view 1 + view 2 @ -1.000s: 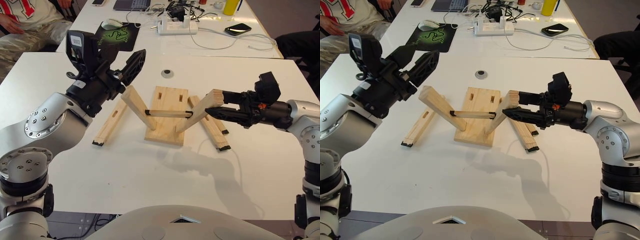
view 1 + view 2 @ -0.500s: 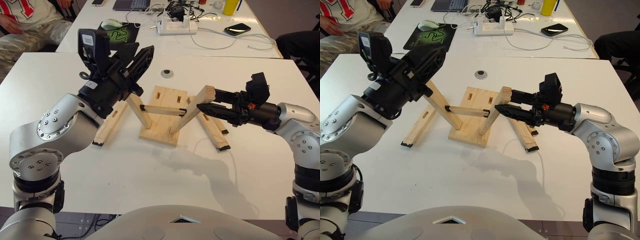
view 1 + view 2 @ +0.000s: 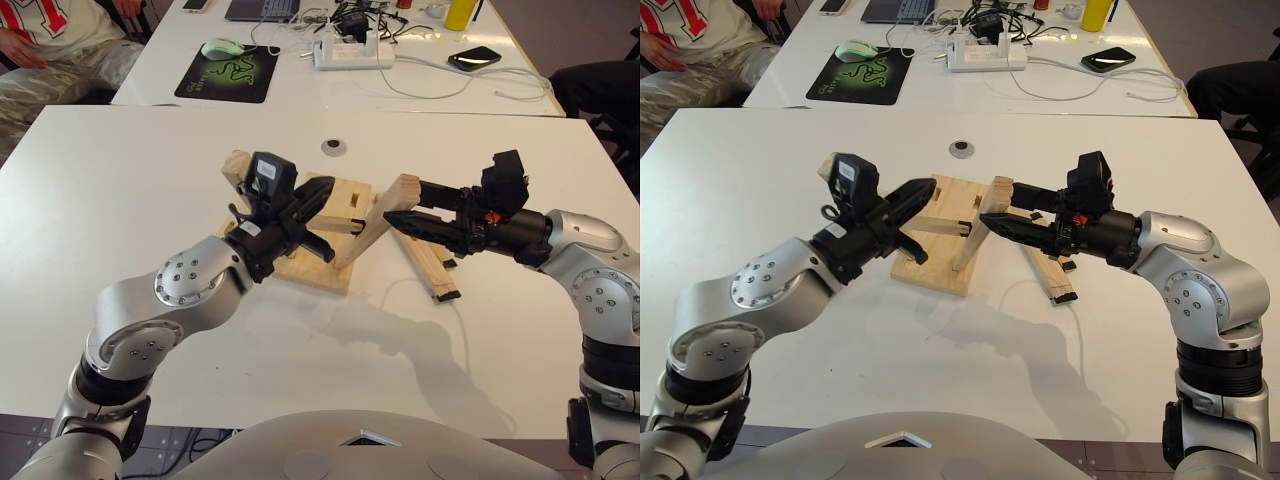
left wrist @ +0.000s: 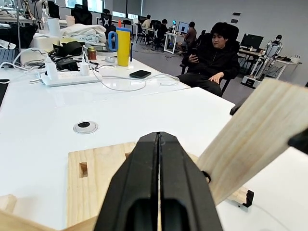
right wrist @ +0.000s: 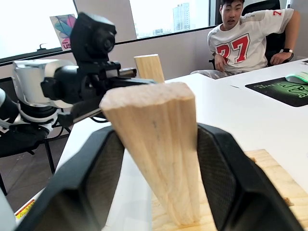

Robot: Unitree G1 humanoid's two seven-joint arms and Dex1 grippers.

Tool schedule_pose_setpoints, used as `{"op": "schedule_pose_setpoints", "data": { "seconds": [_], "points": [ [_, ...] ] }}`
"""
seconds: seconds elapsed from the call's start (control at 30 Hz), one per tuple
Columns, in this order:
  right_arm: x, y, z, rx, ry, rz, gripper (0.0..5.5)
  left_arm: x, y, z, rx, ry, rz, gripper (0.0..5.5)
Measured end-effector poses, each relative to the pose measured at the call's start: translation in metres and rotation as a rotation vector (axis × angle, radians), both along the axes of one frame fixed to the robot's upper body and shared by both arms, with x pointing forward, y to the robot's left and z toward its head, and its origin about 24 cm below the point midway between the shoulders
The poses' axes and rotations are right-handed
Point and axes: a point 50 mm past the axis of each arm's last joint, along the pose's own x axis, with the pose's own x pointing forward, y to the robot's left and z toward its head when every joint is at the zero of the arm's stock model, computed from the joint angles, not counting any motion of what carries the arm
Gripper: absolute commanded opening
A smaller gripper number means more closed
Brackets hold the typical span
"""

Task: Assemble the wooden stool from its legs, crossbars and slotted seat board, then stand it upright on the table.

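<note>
The slotted seat board (image 3: 322, 273) lies flat at the table's middle. Over it stands a part-built frame: a left leg (image 3: 236, 166) and a right leg (image 3: 388, 203), both tilted, joined by a crossbar (image 3: 338, 226). My right gripper (image 3: 403, 201) is shut on the right leg near its top; the right wrist view has the leg (image 5: 159, 144) between both fingers. My left gripper (image 3: 320, 191) is high above the crossbar beside the left leg. Its fingers (image 4: 144, 183) are pressed together, shut, with nothing between them.
Two loose legs (image 3: 436, 266) lie on the table just right of the board, under my right gripper. A round cable grommet (image 3: 335, 147) sits behind the board. The far table holds a mouse pad (image 3: 227, 72), a power strip and a phone.
My left arm has swung down and to the right, from above the left leg to about level with the leg tops, over the board. The right gripper has carried its leg a little leftward.
</note>
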Motion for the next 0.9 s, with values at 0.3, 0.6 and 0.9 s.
{"op": "schedule_pose_setpoints", "data": {
  "seconds": [0.3,0.6,0.9],
  "points": [
    [0.0,0.001,0.0,-0.003,-0.012,0.002,2.25,0.004,-0.015,0.004,-0.05,-0.107,-0.047,0.0],
    [0.0,0.003,-0.001,-0.003,-0.016,0.009,2.25,0.004,-0.014,-0.01,-0.02,-0.081,-0.041,0.0],
    [0.003,0.004,-0.003,-0.017,-0.026,0.012,2.23,0.0,-0.016,-0.04,0.142,-0.067,-0.101,0.0]
  ]
}}
